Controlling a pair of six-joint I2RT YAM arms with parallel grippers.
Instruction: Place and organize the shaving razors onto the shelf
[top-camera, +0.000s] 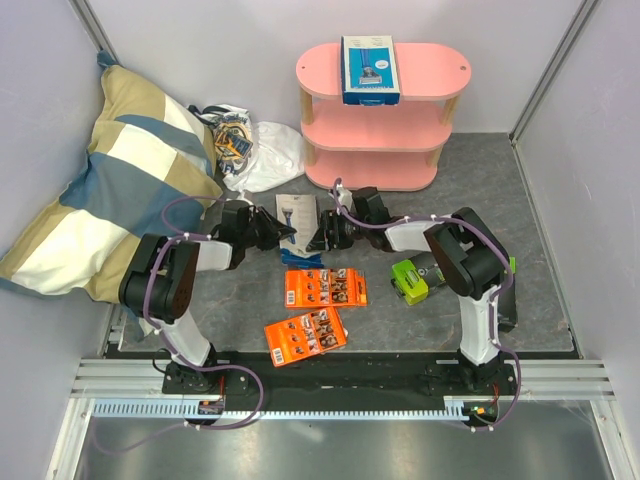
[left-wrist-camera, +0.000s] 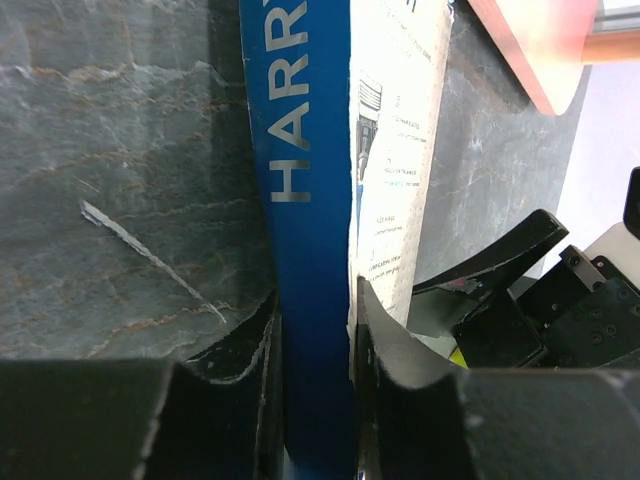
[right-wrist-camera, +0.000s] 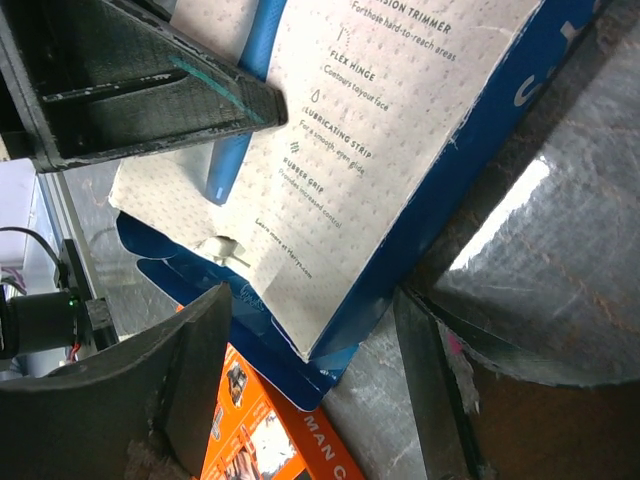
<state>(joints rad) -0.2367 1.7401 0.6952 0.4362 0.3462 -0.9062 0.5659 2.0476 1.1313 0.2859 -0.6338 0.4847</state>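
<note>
Down on the grey mat (top-camera: 540, 220), just in front of the pink shelf (top-camera: 430, 68), the blue Harry's box (top-camera: 297, 212) sits between the two arms. The left gripper (top-camera: 275, 228) has it: its fingers (left-wrist-camera: 385, 340) press against both broad faces of the box, pinching it on edge. The right gripper (top-camera: 322, 237) comes at it from the other side with its fingers (right-wrist-camera: 190, 380) spread wide, one corner of the box lying in the gap and daylight showing beside one finger. The two grippers crowd each other, the left one's finger reaching across the box's printed white face. Close in front of them lie two orange cards (top-camera: 325, 288), one nearer the bases (top-camera: 305, 337), and a lime-green-and-black box (top-camera: 412, 278) rests against the right arm. A white box (top-camera: 370, 68) showing a blue razor already stands on the shelf's top board. A white plastic bag (top-camera: 255, 150) sits just left of the shelf, a big checked pillow (top-camera: 110, 180) beyond it.
</note>
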